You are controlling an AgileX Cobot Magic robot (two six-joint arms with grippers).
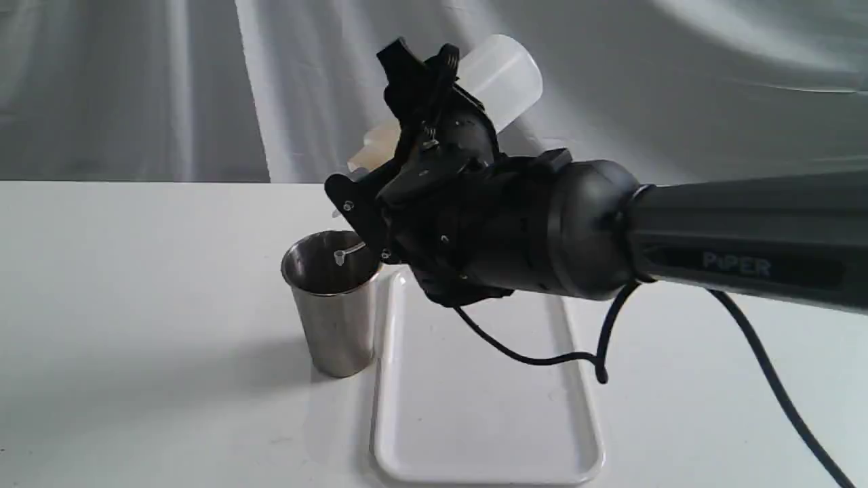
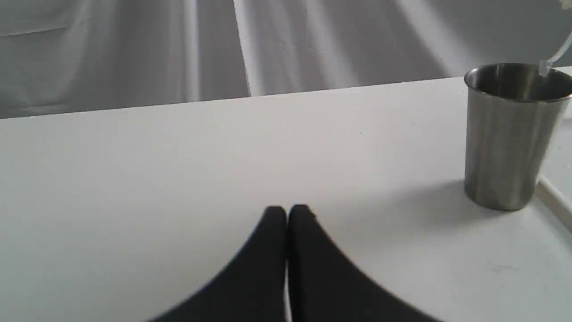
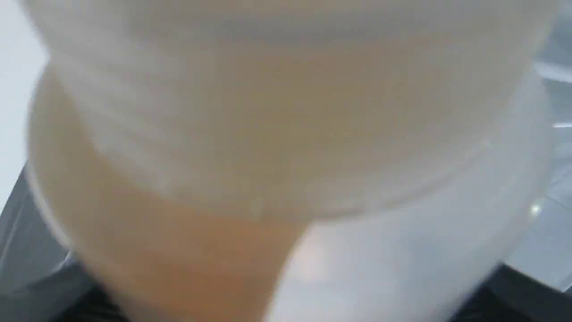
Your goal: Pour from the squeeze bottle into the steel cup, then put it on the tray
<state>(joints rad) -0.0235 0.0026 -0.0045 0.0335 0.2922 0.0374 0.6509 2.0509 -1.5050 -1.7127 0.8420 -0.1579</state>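
Steel cup (image 1: 331, 312) stands just beside tray (image 1: 475, 407); table (image 1: 135, 305) open leftward.

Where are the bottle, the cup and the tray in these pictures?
bottle (image 1: 505, 78), exterior view, on its translucent raised base end.
cup (image 1: 333, 325), exterior view, on its steel outer wall.
tray (image 1: 475, 413), exterior view, on its bare white floor.

The steel cup (image 1: 332, 312) stands just left of the tray (image 1: 475, 407).
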